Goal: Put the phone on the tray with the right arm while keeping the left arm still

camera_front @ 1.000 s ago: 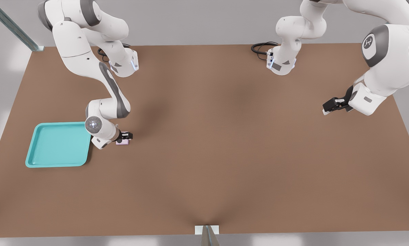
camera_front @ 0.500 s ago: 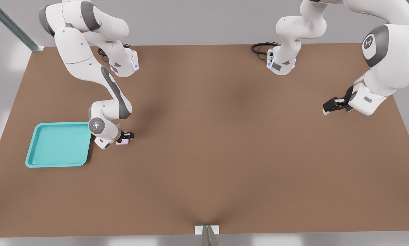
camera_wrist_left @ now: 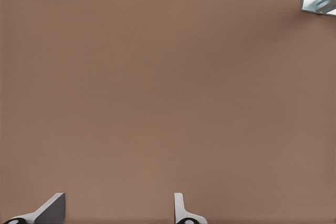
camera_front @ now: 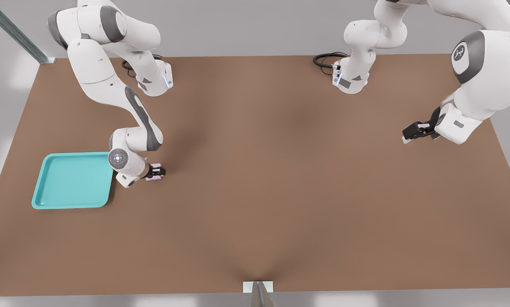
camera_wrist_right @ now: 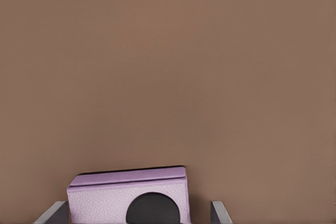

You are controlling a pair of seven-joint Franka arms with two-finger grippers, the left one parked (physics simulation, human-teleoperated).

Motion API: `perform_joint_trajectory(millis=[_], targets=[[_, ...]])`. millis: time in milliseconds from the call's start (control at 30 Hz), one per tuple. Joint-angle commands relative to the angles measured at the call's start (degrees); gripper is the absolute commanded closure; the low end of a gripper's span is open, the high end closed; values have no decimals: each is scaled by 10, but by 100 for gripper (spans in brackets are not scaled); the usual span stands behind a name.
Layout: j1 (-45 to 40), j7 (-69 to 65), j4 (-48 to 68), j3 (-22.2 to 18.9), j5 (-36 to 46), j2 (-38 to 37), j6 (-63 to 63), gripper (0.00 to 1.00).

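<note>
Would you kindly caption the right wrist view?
Gripper straddling the pink phone above the brown table.

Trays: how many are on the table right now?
1. The tray lies on the table at the front view's left, with nothing on it. The gripper is just off its right edge, at the phone, which is not on the tray.

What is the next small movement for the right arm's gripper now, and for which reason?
Probably close the fingers on the phone, then lift it a little. In the right wrist view the gripper has a finger at each side of the phone, with small gaps visible, so it seems not yet gripped. The tray lies close by, toward the front view's left, with nothing between.
</note>
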Motion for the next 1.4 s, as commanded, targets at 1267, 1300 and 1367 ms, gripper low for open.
perform_joint_trajectory(millis=[1267,1300,1367], targets=[[-241,-243,63,5,-44,-17,22,0],[-240,-238,62,5,-44,-17,21,0],[-234,-243,59,5,-42,-22,21,0]])
